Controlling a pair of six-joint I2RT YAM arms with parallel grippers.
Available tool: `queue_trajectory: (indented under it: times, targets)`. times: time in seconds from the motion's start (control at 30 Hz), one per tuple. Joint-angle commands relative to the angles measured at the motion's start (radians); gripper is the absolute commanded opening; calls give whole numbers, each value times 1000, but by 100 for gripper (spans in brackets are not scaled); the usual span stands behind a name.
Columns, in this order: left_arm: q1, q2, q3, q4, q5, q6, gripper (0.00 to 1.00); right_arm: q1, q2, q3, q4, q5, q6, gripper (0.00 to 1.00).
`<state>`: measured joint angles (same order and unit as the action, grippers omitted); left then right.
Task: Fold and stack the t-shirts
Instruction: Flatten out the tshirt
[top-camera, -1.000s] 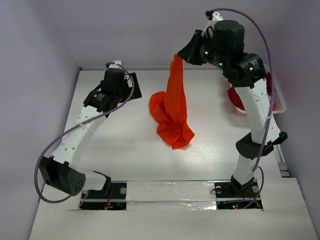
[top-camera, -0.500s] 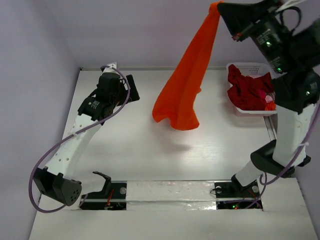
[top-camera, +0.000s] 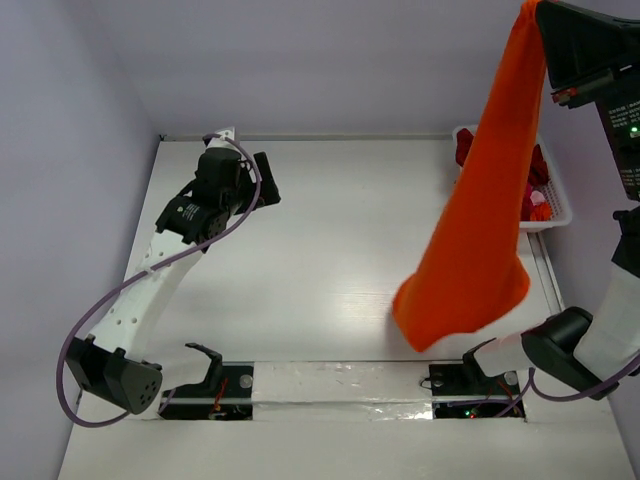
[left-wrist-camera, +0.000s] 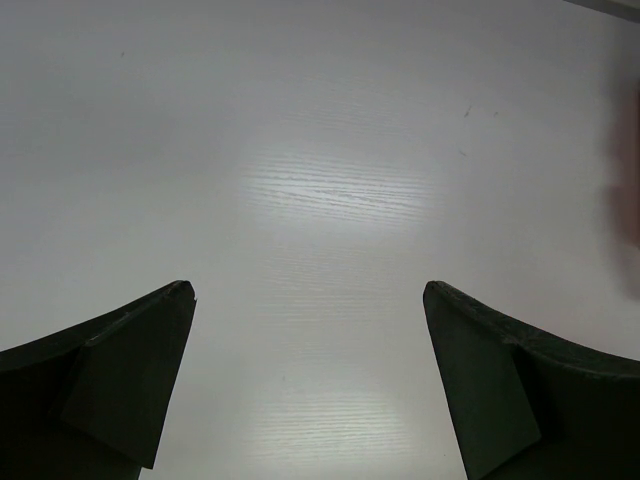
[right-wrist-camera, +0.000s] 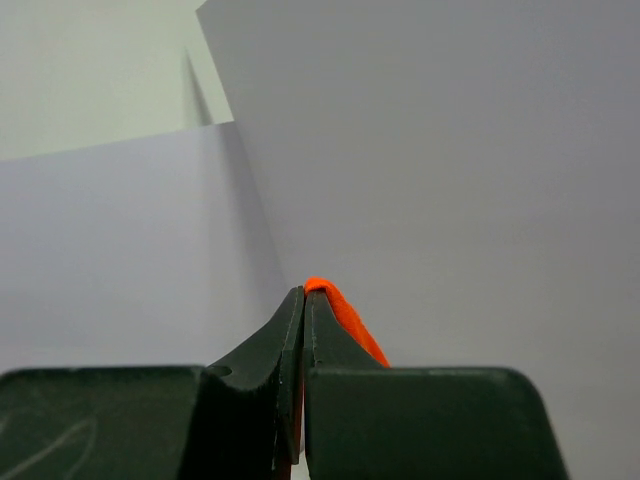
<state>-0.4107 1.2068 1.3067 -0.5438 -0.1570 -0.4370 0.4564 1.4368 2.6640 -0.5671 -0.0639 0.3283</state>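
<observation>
Holds right end effector high, clamped fully closed on an edge of orange t-shirt, cloth hanging down directly beneath it. Holds left end effector spread fully wide, gripping nothing, low over surface. Crimson t-shirt in white basket, below right end effector, behind hanging cloth.

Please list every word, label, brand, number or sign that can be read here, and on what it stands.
None can be read in any view.
Pale marks on the left arm: too small to read.
The orange t-shirt: no label shows.
</observation>
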Motion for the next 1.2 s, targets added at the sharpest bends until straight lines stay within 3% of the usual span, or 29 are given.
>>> queue_trajectory:
  times: [0.0, 0.33, 0.77, 1.0, 1.07, 1.1, 1.13, 1.17]
  targets:
    - [-8, -29, 20, 12, 22, -9, 99, -9, 56, 4, -10, -72, 2, 0]
    - [-8, -42, -3, 13, 13, -17, 99, -9, 194, -33, -106, -211, 21, 0]
    - [-8, -27, -46, 50, 31, -32, 99, 2, 346, -64, -209, -140, -21, 0]
    - [-17, -10, -67, 73, 45, -42, 99, 11, 433, -128, -278, -213, -35, 1]
    - [-17, -7, -70, 76, 47, -42, 99, 11, 465, -157, -307, -249, -43, 52]
    - [-17, -4, -72, 79, 47, -42, 99, 11, 474, -174, -316, -260, -47, 70]
    - [-17, -1, -70, 79, 48, -42, 99, 11, 485, -208, -329, -251, -51, 100]
    - [-17, 2, -67, 79, 50, -42, 99, 11, 487, -229, -345, -225, -54, 100]
